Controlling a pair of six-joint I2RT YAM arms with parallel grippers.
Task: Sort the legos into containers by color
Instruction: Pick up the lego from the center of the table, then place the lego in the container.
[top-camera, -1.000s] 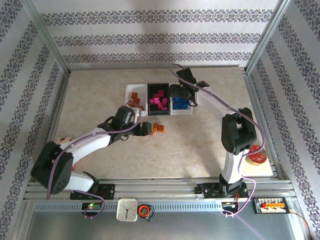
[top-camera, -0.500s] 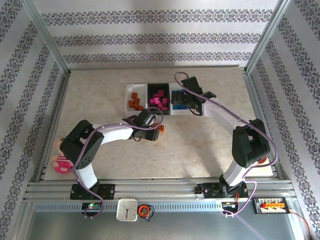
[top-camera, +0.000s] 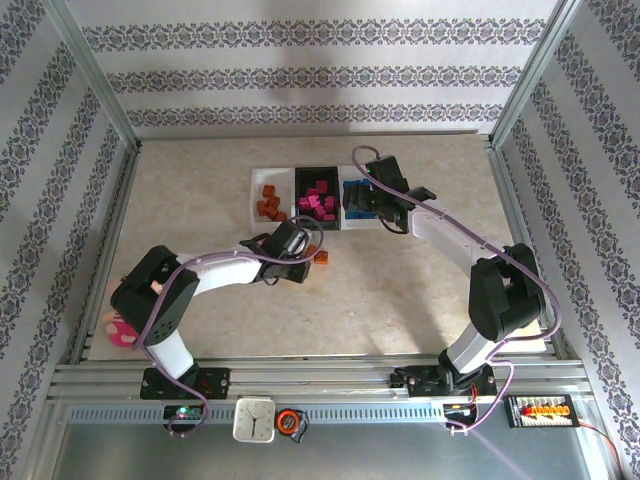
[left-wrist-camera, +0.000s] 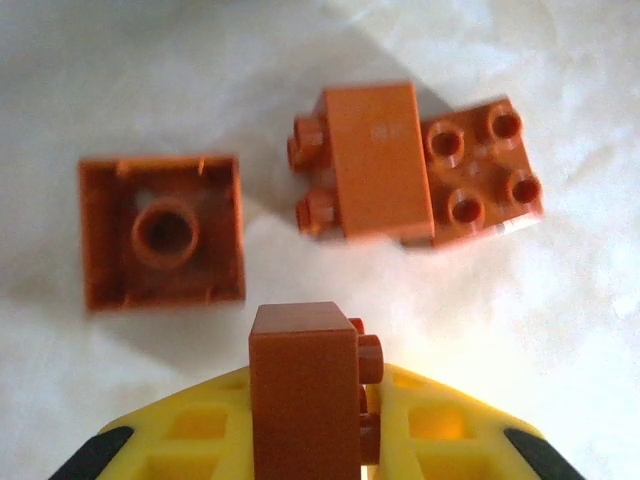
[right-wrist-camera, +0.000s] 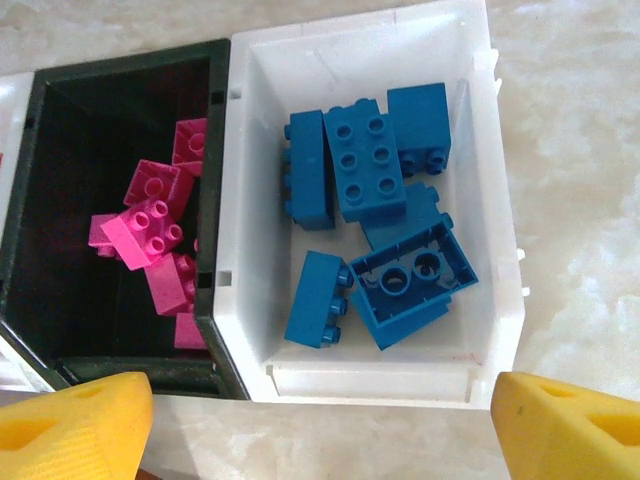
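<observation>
Legos, orange-brown: four in my left wrist view. One held brick (left-wrist-camera: 305, 370), clamped on its side, studs facing right. Three loose on the table (top-camera: 400, 290) just beyond it: a square brick (left-wrist-camera: 163, 230) lying hollow side up, a brick on its side (left-wrist-camera: 375, 160), and a studs-up brick (left-wrist-camera: 485, 170) touching that one.

Legos, blue: seven blue bricks (right-wrist-camera: 365, 165) counted in the right white bin (right-wrist-camera: 480, 190), one of them upside down.

Legos, pink: at least five pink bricks (right-wrist-camera: 145, 232) in the black bin (right-wrist-camera: 120, 90); the exact count is unclear in the shadow.

Containers: three in a row, the black bin between the two white ones. The left white bin (top-camera: 256, 192) holds a few orange-brown bricks; I cannot count them from the top view.

Left tool (left-wrist-camera: 310, 405): closed on the held brick, yellow fingers on either side, low over the table in front of the bins.

Right tool (right-wrist-camera: 320, 425): jaws spread wide, nothing between them, above the near edge of the right white bin.
</observation>
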